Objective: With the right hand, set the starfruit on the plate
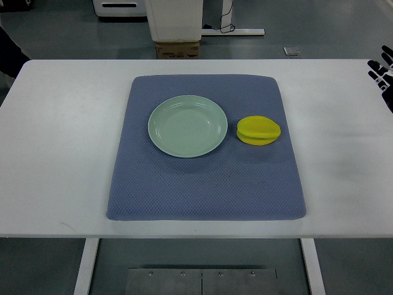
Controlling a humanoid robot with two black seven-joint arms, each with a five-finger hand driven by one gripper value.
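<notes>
The starfruit (258, 130) sits on the blue mat (202, 184), just beside the green plate (187, 126). The right robot hand (382, 72) hovers at the worktop's (55, 153) far edge, fingers spread, holding nothing.

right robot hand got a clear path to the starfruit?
Probably yes. The right robot hand sits at the table's right edge, with only bare table and mat between it and the starfruit.

White table (55, 153) on grey floor (307, 18), cardboard box (177, 50) beyond.
</notes>
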